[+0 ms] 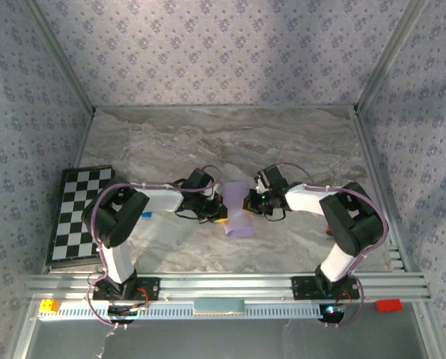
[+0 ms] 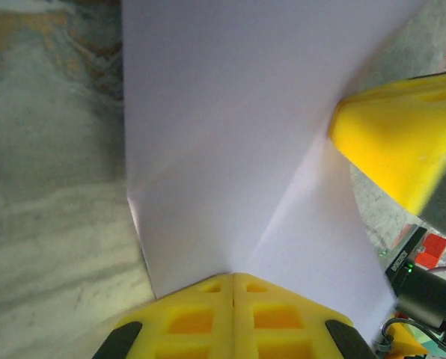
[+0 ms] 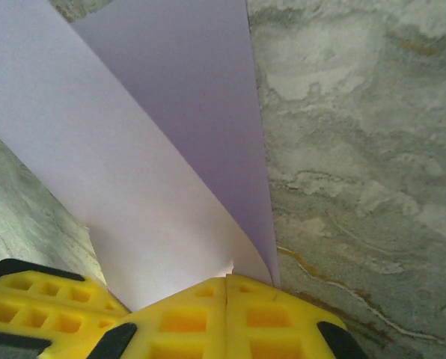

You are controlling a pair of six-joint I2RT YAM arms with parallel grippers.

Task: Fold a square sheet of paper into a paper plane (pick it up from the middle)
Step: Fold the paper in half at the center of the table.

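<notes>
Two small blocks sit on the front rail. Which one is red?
The red block is the one at the right end of the rail, in front of the right arm. The yellow block sits at the left end.

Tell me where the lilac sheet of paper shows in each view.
Top view: sheet of paper at dead centre, over the table.
Left wrist: middle, top to bottom, pinched in the left pincer.
Right wrist: upper left and centre, pinched in the right pincer.
Shared landmark: the table's grey marbling.
</notes>
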